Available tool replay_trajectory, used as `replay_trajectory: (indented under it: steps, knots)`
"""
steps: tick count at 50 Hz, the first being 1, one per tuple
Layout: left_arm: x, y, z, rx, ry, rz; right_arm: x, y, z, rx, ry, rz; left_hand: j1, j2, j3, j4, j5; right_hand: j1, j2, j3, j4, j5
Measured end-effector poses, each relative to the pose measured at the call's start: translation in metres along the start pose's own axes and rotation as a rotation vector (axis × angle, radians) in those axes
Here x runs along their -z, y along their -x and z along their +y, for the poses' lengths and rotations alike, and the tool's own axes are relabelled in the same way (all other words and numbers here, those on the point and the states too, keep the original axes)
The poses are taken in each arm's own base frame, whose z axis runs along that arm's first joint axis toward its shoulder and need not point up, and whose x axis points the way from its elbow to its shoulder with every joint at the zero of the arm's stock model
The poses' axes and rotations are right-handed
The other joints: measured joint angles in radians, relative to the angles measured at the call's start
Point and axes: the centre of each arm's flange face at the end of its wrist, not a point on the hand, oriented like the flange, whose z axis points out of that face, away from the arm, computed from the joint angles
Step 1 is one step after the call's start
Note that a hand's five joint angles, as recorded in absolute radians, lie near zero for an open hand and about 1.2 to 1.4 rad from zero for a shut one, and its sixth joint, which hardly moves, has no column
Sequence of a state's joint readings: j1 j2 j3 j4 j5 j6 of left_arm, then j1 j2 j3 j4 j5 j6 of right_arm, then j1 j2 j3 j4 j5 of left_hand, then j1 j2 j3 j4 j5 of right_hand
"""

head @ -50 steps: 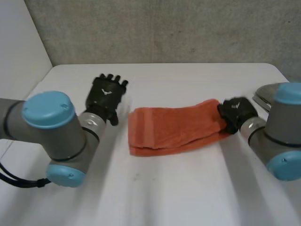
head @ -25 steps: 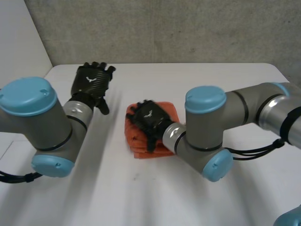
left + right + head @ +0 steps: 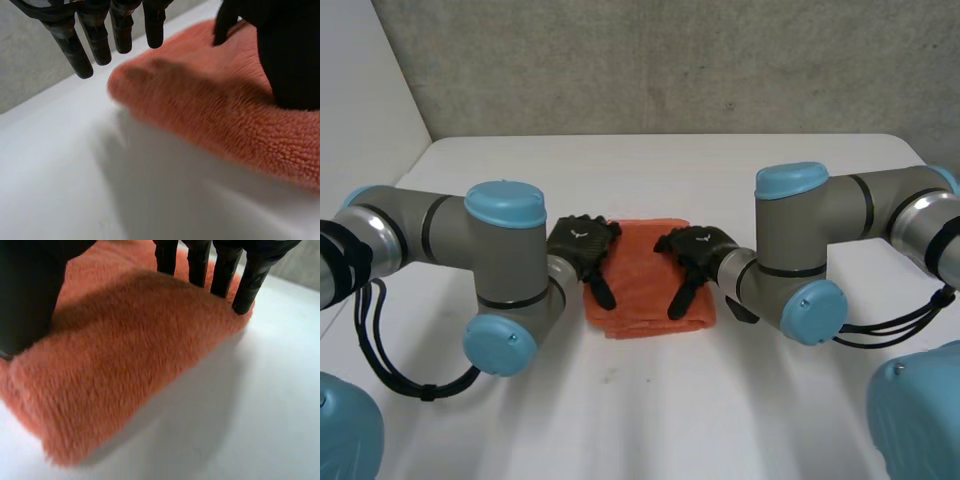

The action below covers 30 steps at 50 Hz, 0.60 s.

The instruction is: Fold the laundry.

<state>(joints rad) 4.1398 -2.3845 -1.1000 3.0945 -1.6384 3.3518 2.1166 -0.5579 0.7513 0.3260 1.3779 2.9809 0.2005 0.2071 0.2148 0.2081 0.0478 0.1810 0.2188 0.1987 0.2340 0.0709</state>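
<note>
Resting in the middle of the white worktop (image 3: 650,400), well apart from every edge, the orange terry towel (image 3: 645,275) lies in the head view as a compact, thick square of several layers. The left hand (image 3: 582,245) sits on its left edge and the right hand (image 3: 695,255) on its right edge, each with a straight finger laid along the cloth. The two hands mirror each other, probably so the stack is squared and flattened from both sides at once and neither side slides away

From the left wrist, the left hand's fingers (image 3: 95,40) hang straight and relaxed just over a rounded corner of the towel (image 3: 210,100), gripping nothing. A broad black part, which I take for its thumb, bears down on the top layer. The hand is open, so it looks placed to press the fold, not to lift it

From the right wrist, the right hand's fingers (image 3: 247,285) are likewise straight, their tips touching the towel (image 3: 125,365) along its far rim, with what seems to be the thumb planted on the pile nearer the camera. Nothing is curled round the cloth here either. The folded edge bulges rather than lying crisp, which would explain the downward hold. As I judge it, the folding itself is close to finished and only smoothing remains
</note>
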Motion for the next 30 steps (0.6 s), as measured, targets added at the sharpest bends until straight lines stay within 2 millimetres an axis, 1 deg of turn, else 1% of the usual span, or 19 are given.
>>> replay_trajectory:
  steps: [4, 6, 8, 10, 11, 12, 15, 16, 18, 19, 20, 22, 23, 24, 25, 26, 28, 29, 30]
  knots:
    - [0.004, 0.003, 0.003, -0.046, 0.036, -0.009, 0.002, -0.006, 0.001, 0.035, 0.033, 0.034, -0.001, -0.002, -0.002, -0.002, 0.000, -0.038, -0.029, -0.020, 0.000, 0.000]
    - [0.006, 0.002, 0.001, -0.058, 0.040, -0.007, 0.005, -0.008, -0.002, 0.047, 0.033, 0.048, -0.003, -0.002, -0.002, -0.002, 0.000, -0.041, -0.029, -0.019, 0.000, 0.000]
    - [0.012, 0.001, -0.006, -0.073, 0.029, -0.002, 0.013, -0.011, -0.012, 0.064, 0.012, 0.070, -0.003, -0.002, -0.002, -0.002, 0.000, -0.042, -0.029, -0.020, 0.000, 0.000]
    - [0.017, 0.000, -0.016, -0.079, 0.004, 0.003, 0.021, -0.011, -0.022, 0.076, -0.021, 0.083, -0.003, -0.002, -0.002, -0.002, 0.000, -0.042, -0.029, -0.020, 0.000, -0.001]
    - [0.022, 0.000, -0.026, -0.081, -0.025, 0.006, 0.027, -0.011, -0.028, 0.084, -0.047, 0.091, -0.003, -0.002, -0.002, -0.002, 0.000, -0.042, -0.029, -0.020, 0.000, -0.003]
    - [0.024, 0.000, -0.030, -0.081, -0.038, 0.007, 0.029, -0.011, -0.030, 0.087, -0.058, 0.094, -0.003, -0.002, -0.002, -0.002, 0.000, -0.042, -0.029, -0.020, 0.000, -0.003]
    - [0.041, -0.001, -0.064, -0.077, -0.151, 0.027, 0.046, -0.008, -0.045, 0.110, -0.146, 0.113, -0.003, -0.002, -0.002, -0.002, 0.000, -0.042, -0.029, -0.019, 0.000, -0.003]
    - [0.043, 0.000, -0.067, -0.076, -0.164, 0.031, 0.049, -0.007, -0.046, 0.113, -0.157, 0.115, -0.003, -0.002, -0.002, -0.002, 0.000, -0.042, -0.029, -0.020, 0.000, -0.003]
    - [0.053, 0.000, -0.089, -0.068, -0.244, 0.065, 0.058, -0.001, -0.048, 0.127, -0.204, 0.117, -0.003, -0.002, -0.002, -0.002, 0.000, -0.042, -0.029, -0.019, 0.000, -0.003]
    - [0.053, 0.000, -0.089, -0.068, -0.244, 0.065, 0.058, -0.001, -0.048, 0.127, -0.204, 0.117, -0.003, -0.002, -0.002, -0.002, 0.000, -0.042, -0.029, -0.019, 0.000, -0.003]
    - [0.060, 0.000, -0.105, -0.057, -0.309, 0.101, 0.064, 0.006, -0.047, 0.139, -0.231, 0.111, -0.003, -0.002, -0.002, -0.002, 0.000, -0.042, -0.029, -0.020, 0.000, -0.003]
    - [0.066, 0.002, -0.119, -0.043, -0.357, 0.136, 0.066, 0.013, -0.043, 0.147, -0.241, 0.101, -0.003, -0.002, -0.002, -0.002, 0.000, -0.042, -0.029, -0.020, 0.000, -0.003]
    - [0.069, 0.003, -0.127, -0.028, -0.383, 0.160, 0.068, 0.022, -0.037, 0.158, -0.244, 0.086, -0.003, -0.002, -0.002, -0.002, 0.000, -0.042, -0.029, -0.020, 0.000, -0.003]
    - [0.072, 0.004, -0.133, -0.014, -0.400, 0.181, 0.068, 0.027, -0.033, 0.165, -0.243, 0.075, -0.003, -0.002, -0.002, -0.002, 0.000, -0.042, -0.029, -0.020, 0.000, -0.003]
    - [0.072, 0.004, -0.133, -0.014, -0.400, 0.181, 0.068, 0.027, -0.033, 0.165, -0.243, 0.075, -0.003, -0.002, -0.002, -0.002, 0.000, -0.042, -0.029, -0.020, 0.000, -0.003]
    - [0.075, 0.006, -0.142, 0.012, -0.417, 0.216, 0.067, 0.037, -0.024, 0.178, -0.231, 0.055, -0.002, -0.002, -0.002, -0.002, 0.000, -0.042, -0.029, -0.020, 0.000, -0.003]
    - [0.078, 0.008, -0.149, 0.038, -0.423, 0.247, 0.064, 0.042, -0.016, 0.188, -0.219, 0.043, -0.002, -0.002, -0.002, -0.002, 0.000, -0.042, -0.029, -0.020, 0.000, -0.003]
    - [0.080, 0.010, -0.154, 0.062, -0.422, 0.276, 0.060, 0.047, -0.007, 0.197, -0.204, 0.032, -0.002, -0.002, -0.002, -0.002, 0.000, -0.042, -0.029, -0.020, 0.000, -0.003]
    - [0.081, 0.010, -0.156, 0.076, -0.420, 0.294, 0.058, 0.049, -0.003, 0.202, -0.196, 0.029, -0.002, -0.002, -0.002, -0.002, 0.000, -0.042, -0.029, -0.020, 0.000, -0.003]
